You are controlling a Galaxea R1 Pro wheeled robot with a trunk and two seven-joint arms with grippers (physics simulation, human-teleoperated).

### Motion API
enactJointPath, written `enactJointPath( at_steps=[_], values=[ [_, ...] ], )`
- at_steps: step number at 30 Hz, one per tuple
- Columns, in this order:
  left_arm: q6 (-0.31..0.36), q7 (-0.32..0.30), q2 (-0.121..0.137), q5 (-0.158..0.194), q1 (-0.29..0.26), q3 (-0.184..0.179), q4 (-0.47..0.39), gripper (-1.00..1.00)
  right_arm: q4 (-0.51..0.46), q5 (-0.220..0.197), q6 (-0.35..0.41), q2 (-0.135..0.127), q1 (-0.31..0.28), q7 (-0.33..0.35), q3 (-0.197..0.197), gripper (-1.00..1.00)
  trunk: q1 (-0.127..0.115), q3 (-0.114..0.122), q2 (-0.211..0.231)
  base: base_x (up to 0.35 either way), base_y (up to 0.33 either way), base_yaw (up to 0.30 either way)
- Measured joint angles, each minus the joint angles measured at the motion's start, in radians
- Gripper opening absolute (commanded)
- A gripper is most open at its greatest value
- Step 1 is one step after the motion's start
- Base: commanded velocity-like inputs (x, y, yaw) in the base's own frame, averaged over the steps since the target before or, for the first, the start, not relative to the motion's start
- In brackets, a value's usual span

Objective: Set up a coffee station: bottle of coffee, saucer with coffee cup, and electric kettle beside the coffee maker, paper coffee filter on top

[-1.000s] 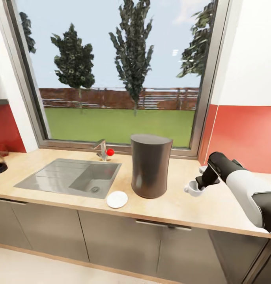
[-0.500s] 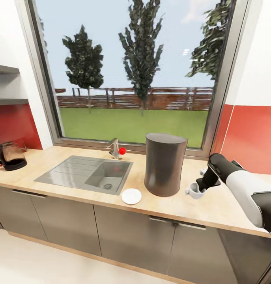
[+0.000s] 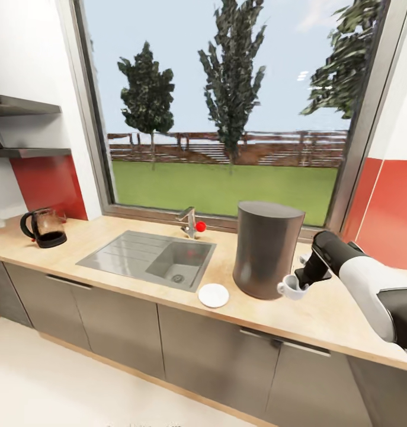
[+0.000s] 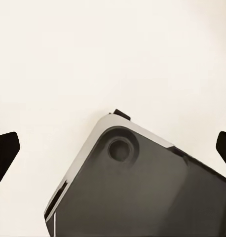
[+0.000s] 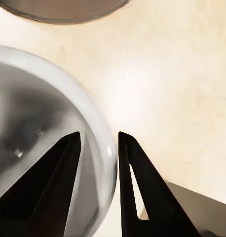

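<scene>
Our right gripper (image 3: 298, 283) is pinched on the rim of the small white ceramic coffee cup (image 3: 290, 287), just beside the tall dark grey cylindrical coffee maker (image 3: 266, 249); such a thin rim grip could let it tip or slip before reaching the white round saucer (image 3: 213, 295).

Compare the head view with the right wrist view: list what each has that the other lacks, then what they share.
Head view alone: the sink, faucet, saucer, electric kettle, shelf and window.

Right wrist view alone: one finger inside the coffee cup's rim and the other outside, pinching its wall.

Both: the right gripper, the white cup, the coffee maker beside it, and the wooden countertop.
</scene>
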Motion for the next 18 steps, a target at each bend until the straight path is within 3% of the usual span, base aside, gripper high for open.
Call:
enactJointPath(
  at_steps=[9, 18],
  values=[
    [-0.001, 0.0, 0.0, 0.0, 0.0, 0.0, 0.0, 1.0, 0.0, 0.0, 0.0, 0.001, 0.0, 0.001, 0.0, -1.0, 0.0, 0.0, 0.0, -0.04, 0.028, 0.293],
    [0.0, 0.0, 0.0, 0.0, 0.0, 0.0, 0.0, 1.0, 0.0, -0.002, 0.001, -0.001, 0.0, 0.0, -0.003, -1.0, 0.0, 0.0, 0.0, -0.148, 0.17, 0.251]
  ],
)
